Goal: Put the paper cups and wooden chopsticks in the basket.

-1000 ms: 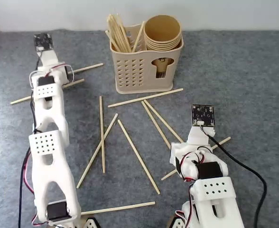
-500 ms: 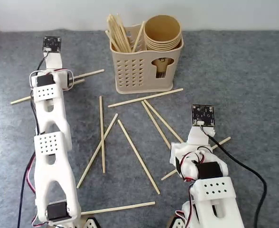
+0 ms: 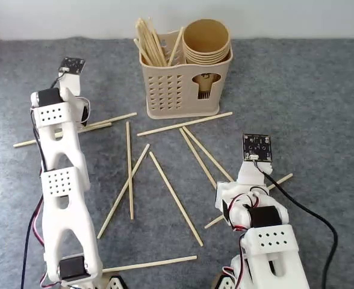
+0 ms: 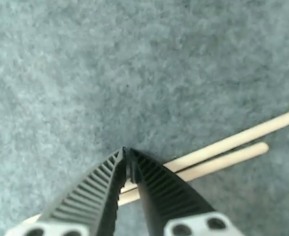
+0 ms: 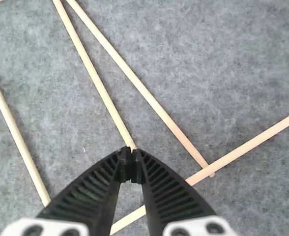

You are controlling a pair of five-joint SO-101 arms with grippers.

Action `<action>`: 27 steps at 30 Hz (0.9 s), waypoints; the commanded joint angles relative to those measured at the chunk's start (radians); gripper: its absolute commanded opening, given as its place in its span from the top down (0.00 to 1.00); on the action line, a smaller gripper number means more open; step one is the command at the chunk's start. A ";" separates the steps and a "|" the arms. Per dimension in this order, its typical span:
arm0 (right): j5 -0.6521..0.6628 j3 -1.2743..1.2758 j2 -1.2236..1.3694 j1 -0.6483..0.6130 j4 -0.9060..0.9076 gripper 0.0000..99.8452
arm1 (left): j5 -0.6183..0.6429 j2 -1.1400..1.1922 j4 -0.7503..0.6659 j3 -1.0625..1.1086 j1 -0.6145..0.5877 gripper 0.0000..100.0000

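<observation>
The beige basket (image 3: 180,90) stands at the back centre, holding stacked paper cups (image 3: 206,37) and a bundle of wooden chopsticks (image 3: 150,42). My left gripper (image 4: 128,153) is shut, its tips over two side-by-side chopsticks (image 4: 223,147) on the carpet; those sticks run crosswise beneath the fingers, not between them. In the high view they lie beside the left arm (image 3: 56,114). My right gripper (image 5: 130,164) is shut with nothing in it, its tips touching the near end of a loose chopstick (image 5: 93,73). A second chopstick (image 5: 139,86) lies next to that one.
Several loose chopsticks lie on the grey carpet: one in front of the basket (image 3: 184,123), crossed ones in the middle (image 3: 129,168), a long one (image 3: 175,197), one under the right arm (image 3: 279,180), one near the front (image 3: 150,263).
The left arm has drawn back toward the front, and the two chopsticks beside it have slid the same way. The right arm has not moved.
</observation>
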 commanded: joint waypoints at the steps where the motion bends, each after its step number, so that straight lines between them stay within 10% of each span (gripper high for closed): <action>1: 0.011 -0.006 -0.016 -0.005 -0.018 0.99 | -0.018 -0.063 0.048 -0.091 -0.038 0.99; 7: 0.011 -0.006 -0.016 -0.005 -0.018 0.99 | -0.152 -0.132 0.041 -0.096 -0.041 0.99; 16: 0.011 -0.006 -0.016 -0.005 -0.018 0.99 | -0.015 -0.051 -0.241 -0.091 -0.002 0.98; 27: 0.011 -0.006 -0.016 -0.005 -0.018 0.99 | -0.460 -0.025 0.046 -0.091 -0.014 0.98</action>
